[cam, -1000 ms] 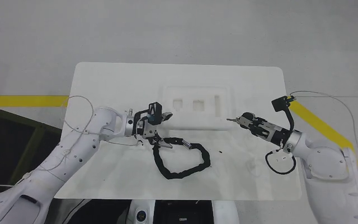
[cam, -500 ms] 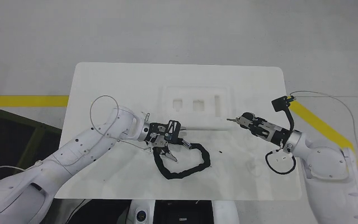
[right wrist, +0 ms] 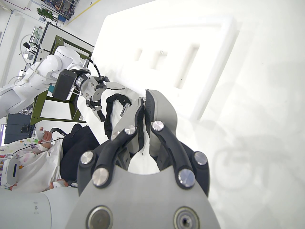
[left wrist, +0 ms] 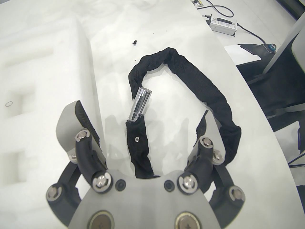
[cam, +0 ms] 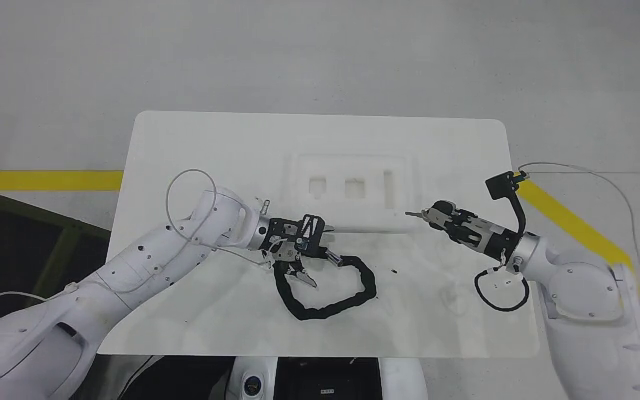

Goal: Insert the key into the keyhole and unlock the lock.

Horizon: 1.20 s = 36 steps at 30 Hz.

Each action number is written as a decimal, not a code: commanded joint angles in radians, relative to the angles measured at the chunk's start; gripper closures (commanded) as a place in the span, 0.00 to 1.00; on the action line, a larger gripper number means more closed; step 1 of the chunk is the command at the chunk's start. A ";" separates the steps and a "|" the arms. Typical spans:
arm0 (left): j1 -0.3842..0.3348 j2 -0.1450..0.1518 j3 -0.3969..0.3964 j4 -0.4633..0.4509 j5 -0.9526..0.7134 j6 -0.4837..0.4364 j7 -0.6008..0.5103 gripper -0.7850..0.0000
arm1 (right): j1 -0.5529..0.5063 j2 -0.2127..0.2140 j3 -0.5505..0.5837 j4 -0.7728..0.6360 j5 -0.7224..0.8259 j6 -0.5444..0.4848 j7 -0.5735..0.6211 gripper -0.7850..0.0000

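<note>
A black fabric-sleeved chain lock (cam: 335, 297) lies curled on the white table (cam: 200, 160), its chrome cylinder end (left wrist: 140, 102) pointing out of the sleeve. My left gripper (left wrist: 140, 114) is open and straddles that cylinder end, one finger (left wrist: 79, 117) on either side, without touching it. From above, the left gripper (cam: 318, 256) sits at the lock's upper left end. My right gripper (cam: 425, 213) hovers to the right of the foam tray, shut on the key (cam: 409, 213), whose thin tip points left. Its pads (right wrist: 143, 110) are pressed together and hide most of the key.
A white foam tray (cam: 300, 190) with three recesses lies just behind the lock, its edge close to one left finger. A small ring (left wrist: 9, 104) rests in one recess. A dark speck (cam: 397, 270) lies between the arms. The table's front edge is close to the chain.
The left gripper has moved right and forward from beside the lock to straddle its chrome end, staying open. Lock and right arm have kept still.
</note>
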 commanded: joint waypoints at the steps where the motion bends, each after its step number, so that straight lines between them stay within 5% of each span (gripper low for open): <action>1: 0.003 0.000 -0.001 -0.001 -0.002 0.005 0.000 0.00 | 0.000 0.000 0.000 0.000 0.000 0.000 0.000 1.00; 8: 0.018 0.009 -0.014 -0.070 0.054 0.000 -0.037 0.00 | 0.000 0.000 0.000 0.000 0.000 0.000 0.000 1.00; 18: -0.060 0.016 0.077 -0.127 0.035 0.000 -0.130 0.00 | 0.000 0.000 0.000 0.000 0.000 0.000 0.000 1.00; 36: -0.142 -0.051 0.188 -0.007 0.034 0.000 -0.067 0.00 | 0.000 0.000 0.000 0.000 0.000 0.000 0.000 1.00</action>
